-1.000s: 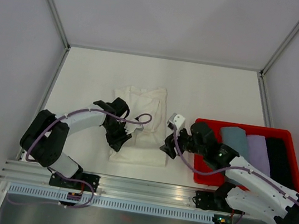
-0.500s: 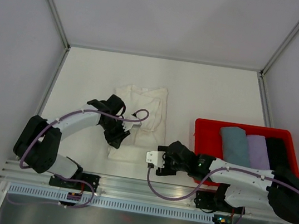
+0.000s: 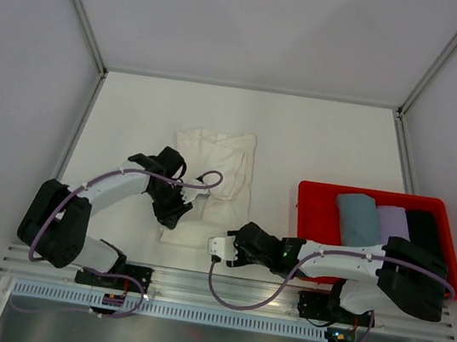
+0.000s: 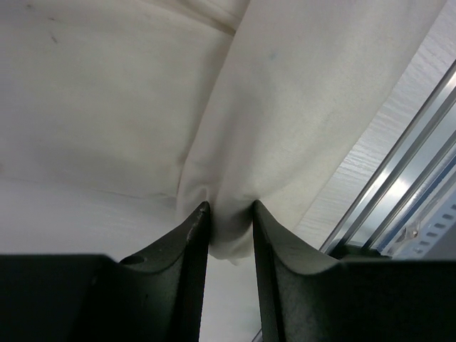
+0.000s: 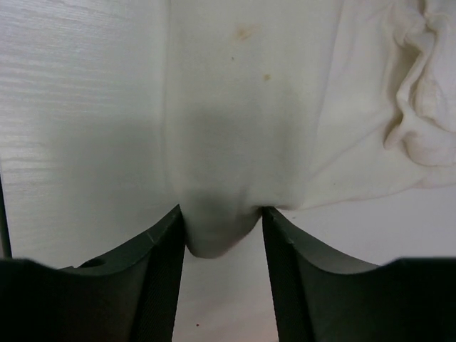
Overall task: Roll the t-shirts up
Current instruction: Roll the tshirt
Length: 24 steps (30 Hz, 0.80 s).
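A wrinkly cream t-shirt (image 3: 221,166) lies flat on the white table, left of centre. My left gripper (image 3: 178,208) is at its near left part, shut on a gathered fold of the cream cloth (image 4: 235,142), with the jaws (image 4: 229,206) pinching it. Low at the shirt's near right corner, my right gripper (image 3: 210,246) has that corner (image 5: 214,235) bunched between its jaws (image 5: 222,210), and the cloth touches both fingers. Grey-blue (image 3: 358,216), lilac (image 3: 391,221) and black (image 3: 423,224) t-shirts lie folded in the bin.
The red plastic bin (image 3: 312,188) stands at the right, with the right arm reaching across its near side. An aluminium rail (image 3: 219,288) runs along the table's near edge, close behind both grippers. White walls close in the table.
The right arm has turned and come down to the shirt's near right corner, and its jaws narrowed around it. The left gripper shifted slightly left, still holding cloth.
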Motion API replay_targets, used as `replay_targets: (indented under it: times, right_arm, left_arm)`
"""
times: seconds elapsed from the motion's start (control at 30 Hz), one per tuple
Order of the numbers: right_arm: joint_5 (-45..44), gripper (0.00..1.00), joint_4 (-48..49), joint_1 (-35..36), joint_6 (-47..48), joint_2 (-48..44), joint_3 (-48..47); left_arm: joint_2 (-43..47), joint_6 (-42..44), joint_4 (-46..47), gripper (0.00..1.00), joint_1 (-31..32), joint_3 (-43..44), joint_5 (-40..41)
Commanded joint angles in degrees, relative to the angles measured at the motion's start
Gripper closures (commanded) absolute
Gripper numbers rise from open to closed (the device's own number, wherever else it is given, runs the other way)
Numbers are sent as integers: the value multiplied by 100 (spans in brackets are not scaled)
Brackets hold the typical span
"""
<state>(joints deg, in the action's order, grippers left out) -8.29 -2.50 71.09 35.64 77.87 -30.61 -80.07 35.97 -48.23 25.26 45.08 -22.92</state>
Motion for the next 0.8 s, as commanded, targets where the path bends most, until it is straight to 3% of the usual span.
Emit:
replay_targets:
  times: [0.0, 0.17, 0.33, 0.43, 0.5, 0.67, 0.77]
  right_arm:
    - [-173, 49, -22, 19, -189, 317, -138]
    - [-129, 71, 13, 10, -391, 300, -85]
    - [73, 78, 39, -60, -654, 71, -112]
    - [319, 80, 22, -209, -821, -61, -103]
    - [520, 82, -13, -314, -971, -140, -120]
    - [951, 87, -75, -666, -1182, -210, -244]
    - [1128, 87, -66, -851, -1261, -219, -287]
  left_arm:
    - [132, 297, -64, 64, -73, 238, 269]
    - [606, 630, -195, 60, -100, 466, 586]
    - [1378, 1324, -635, 58, -100, 555, 710]
    - [2280, 2149, -644, 54, -91, 11, 526]
    - [2871, 2588, -478, 45, -73, -463, 307]
    - [4611, 2670, 138, 35, 758, -1570, 726]
    - [4747, 2311, 173, 30, 1305, -1774, 1078]
